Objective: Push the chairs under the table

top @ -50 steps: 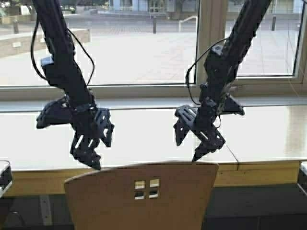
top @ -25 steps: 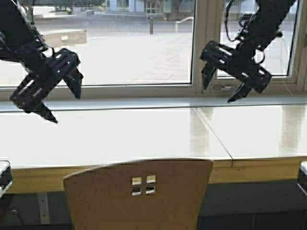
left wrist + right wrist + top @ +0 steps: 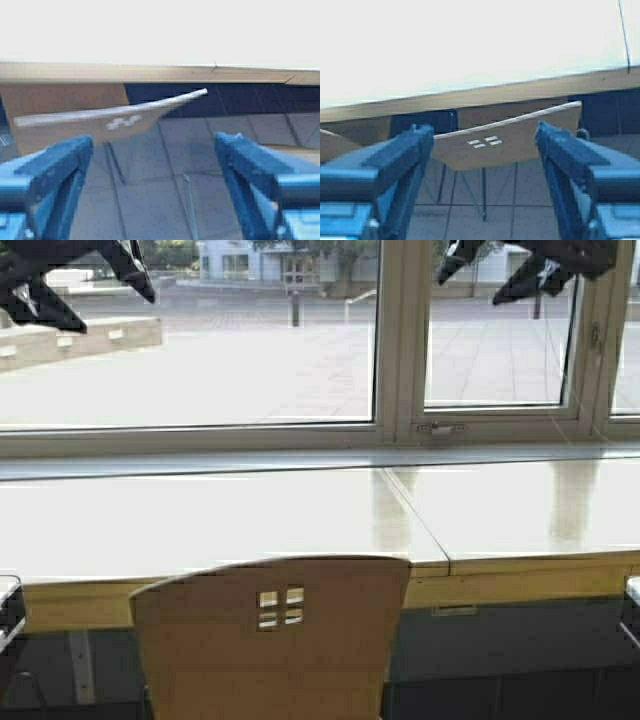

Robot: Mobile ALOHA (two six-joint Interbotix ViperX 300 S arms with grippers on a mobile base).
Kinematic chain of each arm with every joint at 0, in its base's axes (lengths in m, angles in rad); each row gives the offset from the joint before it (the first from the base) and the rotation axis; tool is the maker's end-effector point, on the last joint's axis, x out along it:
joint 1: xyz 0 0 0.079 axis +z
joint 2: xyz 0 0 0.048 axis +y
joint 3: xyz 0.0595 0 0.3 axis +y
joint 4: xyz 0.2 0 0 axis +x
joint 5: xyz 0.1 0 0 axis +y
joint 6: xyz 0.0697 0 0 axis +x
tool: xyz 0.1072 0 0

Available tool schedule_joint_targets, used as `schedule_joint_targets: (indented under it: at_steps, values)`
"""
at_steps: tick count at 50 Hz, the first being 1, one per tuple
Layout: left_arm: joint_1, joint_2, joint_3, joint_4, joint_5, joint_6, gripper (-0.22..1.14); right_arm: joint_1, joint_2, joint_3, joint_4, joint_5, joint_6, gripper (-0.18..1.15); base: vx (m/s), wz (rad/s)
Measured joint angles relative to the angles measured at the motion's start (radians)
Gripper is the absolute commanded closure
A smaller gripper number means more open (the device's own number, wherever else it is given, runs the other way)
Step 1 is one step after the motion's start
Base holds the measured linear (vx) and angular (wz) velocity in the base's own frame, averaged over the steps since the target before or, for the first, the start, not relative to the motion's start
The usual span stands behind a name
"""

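Note:
Two tan plywood chairs stand in front of the table [image 3: 200, 530], their backrests just before the yellowish front edge; the seats are hidden. Both arms are raised high above the table. My left gripper [image 3: 112, 310] hangs at the top left, my right gripper [image 3: 470, 290] at the top right, both far from the chairs. In the left wrist view a chair [image 3: 100, 125] lies beyond the open left gripper [image 3: 155, 145], nothing between its fingers [image 3: 55, 165]. The right wrist view shows a chair [image 3: 510, 145] beyond the open, empty right gripper [image 3: 482, 135].
A wide window [image 3: 200, 360] with a sill runs behind the table. A seam [image 3: 415, 510] splits the tabletop in two. Dark tiled floor [image 3: 500, 660] lies under the table. Parts of my own frame [image 3: 8, 610] show at the lower side edges.
Both grippers have lifted off the top of a chair's backrest and swung up and apart. The whole scene has shifted left, so the robot has moved.

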Motion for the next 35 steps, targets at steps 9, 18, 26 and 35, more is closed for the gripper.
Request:
schedule_joint_targets:
  at_steps: [9,18,26,35]
  values:
    - [0.094,-0.115,0.000,0.149,0.103,0.028,-0.10,-0.049,-0.012,-0.038,-0.147,0.034,0.014,0.03,-0.25,-0.03]
    - [0.101,-0.238,0.038,0.348,0.123,0.021,-0.10,-0.049,-0.017,-0.035,-0.147,0.009,0.015,0.03,-0.29,0.16]
    - [0.104,-0.287,0.037,0.393,0.117,0.023,-0.10,-0.052,0.000,-0.026,-0.146,-0.006,0.015,0.03,-0.26,0.20]
    - [0.104,-0.285,0.041,0.397,0.114,0.023,-0.10,-0.061,0.009,-0.023,-0.146,-0.011,0.015,0.03,-0.23,0.36]
